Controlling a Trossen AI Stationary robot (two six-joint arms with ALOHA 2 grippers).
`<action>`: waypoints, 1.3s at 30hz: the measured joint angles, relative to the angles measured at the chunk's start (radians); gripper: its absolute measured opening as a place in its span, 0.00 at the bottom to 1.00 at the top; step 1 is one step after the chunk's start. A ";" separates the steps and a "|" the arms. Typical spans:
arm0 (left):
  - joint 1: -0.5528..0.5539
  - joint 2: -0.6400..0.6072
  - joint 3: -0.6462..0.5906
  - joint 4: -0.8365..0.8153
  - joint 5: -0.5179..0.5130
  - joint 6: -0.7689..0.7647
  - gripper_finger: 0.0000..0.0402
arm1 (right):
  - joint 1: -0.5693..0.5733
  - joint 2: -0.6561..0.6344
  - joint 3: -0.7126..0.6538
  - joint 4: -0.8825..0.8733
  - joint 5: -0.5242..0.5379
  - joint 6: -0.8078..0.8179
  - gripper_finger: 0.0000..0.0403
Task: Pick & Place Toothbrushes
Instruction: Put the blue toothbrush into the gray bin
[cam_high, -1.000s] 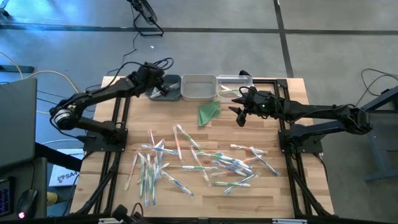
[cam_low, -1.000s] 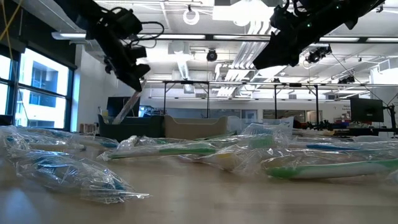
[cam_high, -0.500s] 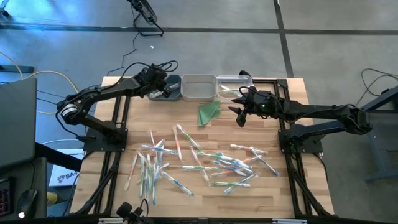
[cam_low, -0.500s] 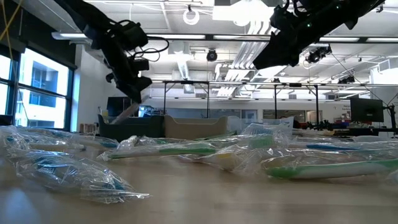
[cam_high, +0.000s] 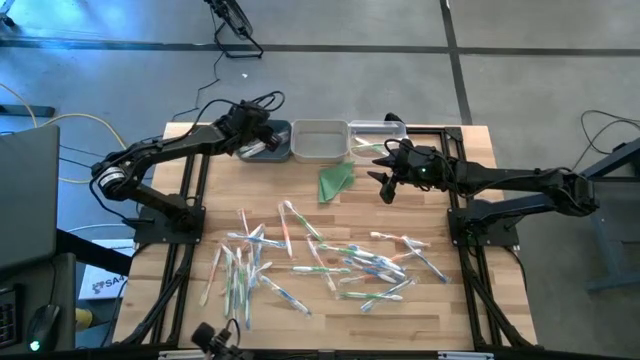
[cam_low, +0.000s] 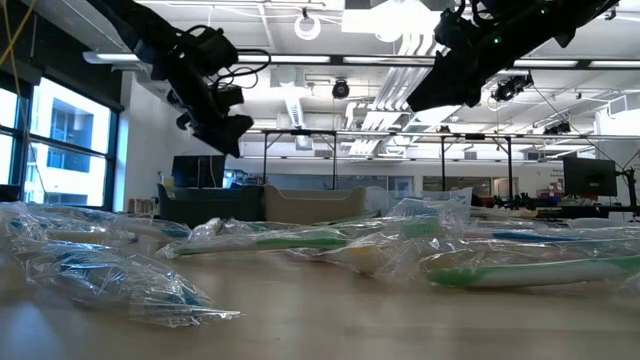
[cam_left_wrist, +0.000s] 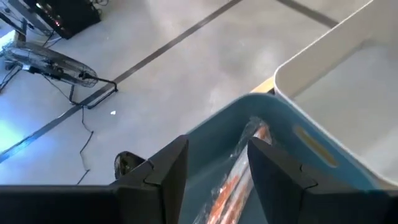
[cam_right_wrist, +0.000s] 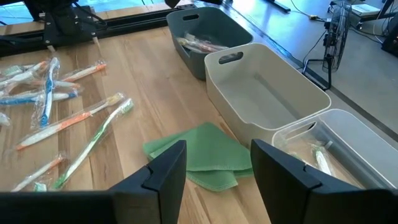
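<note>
While the left claw (cam_high: 262, 137) hangs over the blue-grey bin (cam_high: 270, 143) at the desk's (cam_high: 400, 310) far edge, its fingers stand apart around nothing; an orange-accented wrapped toothbrush (cam_left_wrist: 239, 168) lies in that bin directly below, partly cut off by the fingers in the left wrist view. The right claw (cam_high: 385, 187) hovers near the folded green cloth (cam_high: 335, 181), its fingers spread and empty. Most toothbrushes (cam_high: 310, 262) lie scattered across the desk's near half, blurred into plastic wrap in the low view. 3 bins sit in a row; the white bin (cam_high: 320, 141) looks empty, the clear bin (cam_high: 376, 138) holds a few. Writing starting "SA" is readable on the white box on the floor at the left.
</note>
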 joint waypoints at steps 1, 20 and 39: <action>0.000 0.000 0.000 0.002 0.012 0.000 0.40 | 0.000 0.000 0.000 0.000 0.000 0.000 0.42; -0.045 -0.013 0.000 0.025 0.237 0.081 0.03 | 0.000 0.000 0.000 0.000 0.000 0.000 0.42; -0.171 -0.032 0.000 0.105 0.290 0.161 0.00 | 0.000 0.000 0.000 0.000 0.000 0.000 0.42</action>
